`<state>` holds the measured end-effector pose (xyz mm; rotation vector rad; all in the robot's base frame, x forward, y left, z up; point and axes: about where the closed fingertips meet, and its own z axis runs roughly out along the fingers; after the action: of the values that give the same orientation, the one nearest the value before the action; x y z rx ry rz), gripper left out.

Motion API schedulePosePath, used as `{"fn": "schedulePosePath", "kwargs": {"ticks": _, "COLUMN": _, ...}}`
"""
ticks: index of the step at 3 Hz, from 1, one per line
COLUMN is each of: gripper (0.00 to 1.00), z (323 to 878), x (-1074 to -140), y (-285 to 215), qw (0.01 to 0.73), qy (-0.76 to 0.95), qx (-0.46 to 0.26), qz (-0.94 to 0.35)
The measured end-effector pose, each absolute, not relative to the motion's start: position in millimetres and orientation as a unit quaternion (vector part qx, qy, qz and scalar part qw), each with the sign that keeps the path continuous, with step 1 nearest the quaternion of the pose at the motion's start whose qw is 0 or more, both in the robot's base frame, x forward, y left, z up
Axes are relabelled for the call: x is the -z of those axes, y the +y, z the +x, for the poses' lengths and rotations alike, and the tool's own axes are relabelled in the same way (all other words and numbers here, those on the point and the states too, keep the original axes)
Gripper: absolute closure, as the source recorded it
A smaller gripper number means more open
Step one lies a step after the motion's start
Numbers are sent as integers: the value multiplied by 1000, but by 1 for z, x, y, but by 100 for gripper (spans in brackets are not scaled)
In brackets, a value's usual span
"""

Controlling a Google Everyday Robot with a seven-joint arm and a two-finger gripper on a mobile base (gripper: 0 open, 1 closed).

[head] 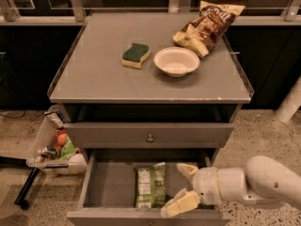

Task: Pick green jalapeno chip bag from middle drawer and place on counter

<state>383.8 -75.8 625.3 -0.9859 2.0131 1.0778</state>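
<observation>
The green jalapeno chip bag (150, 185) lies flat on the grey floor of the pulled-out middle drawer (108, 185), near its middle. My gripper (184, 187) reaches in from the right on a white arm and hangs just to the right of the bag, over the drawer's right part. Its two cream fingers are spread open, one toward the back (186, 169) and one toward the drawer's front (181, 204), with nothing between them. The counter (94, 74) is the grey cabinet top above.
On the counter stand a green-and-yellow sponge (135, 54), a white bowl (176, 61) and a larger brown-and-cream chip bag (207, 27). The drawer above, with a round knob (149, 138), is closed. A clear bin of odds and ends (54, 147) sits on the floor at left.
</observation>
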Motion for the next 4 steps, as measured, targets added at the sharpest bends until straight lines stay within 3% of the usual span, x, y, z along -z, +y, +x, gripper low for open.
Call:
{"fn": "schedulePosePath", "kwargs": {"ticks": 1, "gripper": 0, "z": 383, "x": -550, "y": -59, "qw": 317, "qy": 756, "qx": -445, "qz": -361}}
{"fn": "schedulePosePath", "kwargs": {"ticks": 2, "gripper": 0, "z": 383, "x": -550, "y": -59, "qw": 317, "qy": 756, "qx": -445, "qz": -361}}
{"fn": "schedulePosePath", "kwargs": {"ticks": 4, "gripper": 0, "z": 445, "x": -519, "y": -59, "qw": 365, "qy": 743, "qx": -416, "qz": -377}}
